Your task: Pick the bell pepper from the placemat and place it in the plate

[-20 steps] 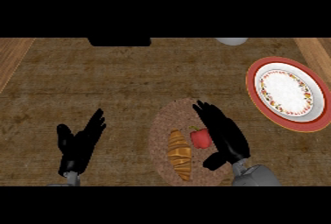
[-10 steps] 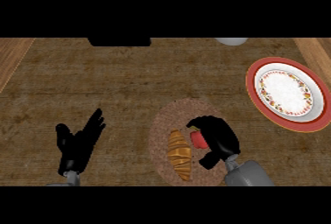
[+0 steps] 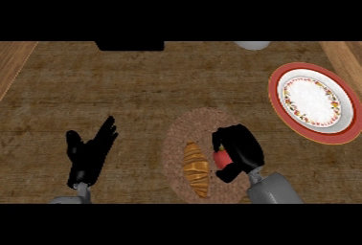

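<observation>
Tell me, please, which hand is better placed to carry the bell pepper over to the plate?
The right hand: its fingers already curl round the red bell pepper on the placemat, and the plate lies on its side. The left hand rests open, far left.

A brown wooden counter top with fine horizontal grain fills nearly the whole view. Paler, smoother wooden strips run diagonally along its left edge and its right edge. At the far edge sit a dark rectangular block and, well to its right, a pale grey rounded object, only partly visible. The light is even and soft.
</observation>
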You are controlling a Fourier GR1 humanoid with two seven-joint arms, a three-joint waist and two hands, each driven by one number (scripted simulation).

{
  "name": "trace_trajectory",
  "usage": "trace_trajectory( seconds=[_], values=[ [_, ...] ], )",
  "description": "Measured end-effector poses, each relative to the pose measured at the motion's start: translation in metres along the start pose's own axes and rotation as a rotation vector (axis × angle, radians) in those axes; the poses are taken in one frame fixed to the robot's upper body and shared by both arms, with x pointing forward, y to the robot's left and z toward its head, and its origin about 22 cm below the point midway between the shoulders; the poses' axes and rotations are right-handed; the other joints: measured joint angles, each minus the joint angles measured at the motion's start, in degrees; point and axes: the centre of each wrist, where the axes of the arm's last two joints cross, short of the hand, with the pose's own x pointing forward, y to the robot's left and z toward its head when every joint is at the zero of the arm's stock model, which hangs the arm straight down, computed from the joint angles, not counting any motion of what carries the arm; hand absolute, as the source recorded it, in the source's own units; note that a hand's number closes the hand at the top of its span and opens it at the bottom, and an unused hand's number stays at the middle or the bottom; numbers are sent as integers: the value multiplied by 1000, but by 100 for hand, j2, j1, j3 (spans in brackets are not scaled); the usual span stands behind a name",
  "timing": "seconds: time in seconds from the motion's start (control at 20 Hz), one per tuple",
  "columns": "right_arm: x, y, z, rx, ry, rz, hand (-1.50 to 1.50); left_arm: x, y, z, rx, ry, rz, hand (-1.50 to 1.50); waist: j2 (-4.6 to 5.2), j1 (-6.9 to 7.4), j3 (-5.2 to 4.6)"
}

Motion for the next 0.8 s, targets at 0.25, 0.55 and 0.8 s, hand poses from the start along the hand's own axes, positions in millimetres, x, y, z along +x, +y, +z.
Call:
trace_trajectory(
  seconds=[0.25, 0.55, 0.8],
  values=[
    [18, -8, 0, -193, 25, -84, 150, -2, 6, 2, 6, 2, -2, 0, 8, -1, 15],
    [48, -14, -1, -394, 300, -154, 150, -3, 3, 2, 0, 5, 2, 0, 3, 26, 19],
    [70, -34, -5, -591, 425, -212, 150, -5, -1, 4, -6, 0, 2, 0, 7, 26, 19]
  ],
)
